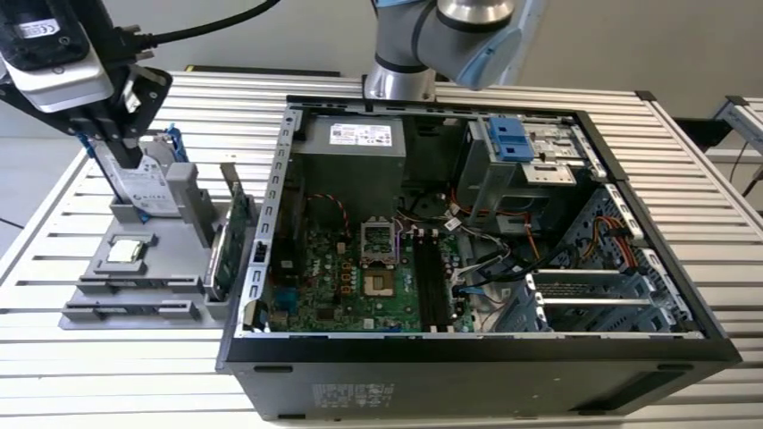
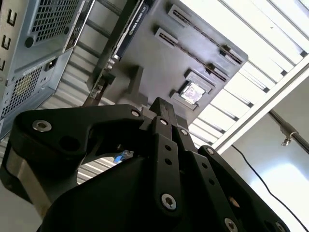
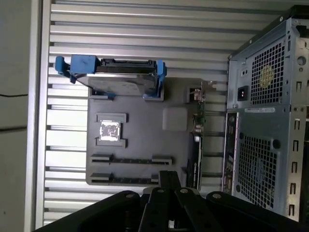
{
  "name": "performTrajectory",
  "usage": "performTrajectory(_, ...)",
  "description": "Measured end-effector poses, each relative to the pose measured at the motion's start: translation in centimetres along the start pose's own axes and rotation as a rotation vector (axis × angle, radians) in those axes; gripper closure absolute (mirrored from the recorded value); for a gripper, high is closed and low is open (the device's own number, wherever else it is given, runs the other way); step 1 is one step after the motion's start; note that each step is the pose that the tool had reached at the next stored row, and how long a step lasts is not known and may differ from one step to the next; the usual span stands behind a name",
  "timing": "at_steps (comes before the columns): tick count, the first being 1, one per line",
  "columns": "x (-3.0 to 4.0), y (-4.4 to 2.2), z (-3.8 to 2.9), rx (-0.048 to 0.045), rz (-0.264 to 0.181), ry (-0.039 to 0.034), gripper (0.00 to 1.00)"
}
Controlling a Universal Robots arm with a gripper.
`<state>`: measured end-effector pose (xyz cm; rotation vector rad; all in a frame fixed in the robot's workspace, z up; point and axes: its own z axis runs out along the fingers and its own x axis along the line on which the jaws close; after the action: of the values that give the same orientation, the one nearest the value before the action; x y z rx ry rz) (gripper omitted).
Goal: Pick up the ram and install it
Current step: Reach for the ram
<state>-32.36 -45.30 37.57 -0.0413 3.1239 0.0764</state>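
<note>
Tool [image 1: 105,141] | closed together | near top of white-labelled hard drive [image 1: 141,186] in gray fixture [image 1: 131,288] | label print illegible

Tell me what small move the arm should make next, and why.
Probably lower the tool a little rather than raise it. It hangs just above the hard drive, which is not the wanted part, but the two long slots in the grey holder each hold a RAM stick, so a move down toward them seems wise first.
</note>
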Motion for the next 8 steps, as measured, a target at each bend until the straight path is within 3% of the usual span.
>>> performTrajectory(8, 0.26, -0.77, 0.31, 0.0, 0.0, 0.0002, 1.0)
